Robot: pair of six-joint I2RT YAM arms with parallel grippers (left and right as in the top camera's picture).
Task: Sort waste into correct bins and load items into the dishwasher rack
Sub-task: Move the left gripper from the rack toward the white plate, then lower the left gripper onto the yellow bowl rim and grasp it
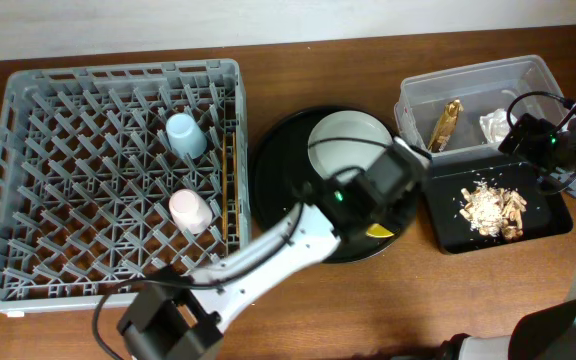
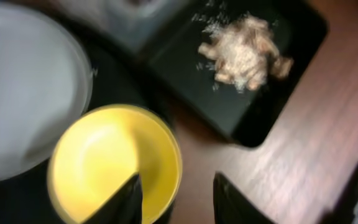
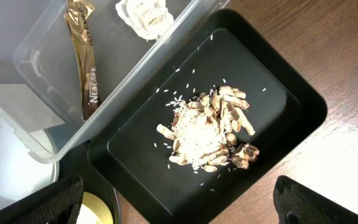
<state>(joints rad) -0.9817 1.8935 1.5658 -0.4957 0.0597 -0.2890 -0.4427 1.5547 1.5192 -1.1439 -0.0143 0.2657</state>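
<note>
The yellow bowl point(image 2: 104, 158) sits on the round black tray beside the pale grey plate point(image 1: 348, 145). My left gripper point(image 2: 179, 199) is open, with both fingers still well above the bowl; in the overhead view it point(image 1: 388, 200) covers most of the bowl point(image 1: 379, 231). My right gripper point(image 3: 179, 208) is open and empty above the shallow black tray point(image 3: 142, 155), which holds the food scraps point(image 3: 207, 130). The gold wrapper point(image 3: 86, 56) and the white tissue point(image 3: 143, 15) lie in the clear tub point(image 1: 468, 85). The blue cup point(image 1: 186, 133), pink cup point(image 1: 189, 209) and chopsticks point(image 1: 230, 180) are in the rack point(image 1: 28, 200).
The round black tray point(image 1: 278, 170) stands between the rack and the bins. Loose rice grains are scattered around the scraps in the shallow tray. My right arm point(image 1: 553, 145) hangs over the tub's right end. Bare wooden table shows in front.
</note>
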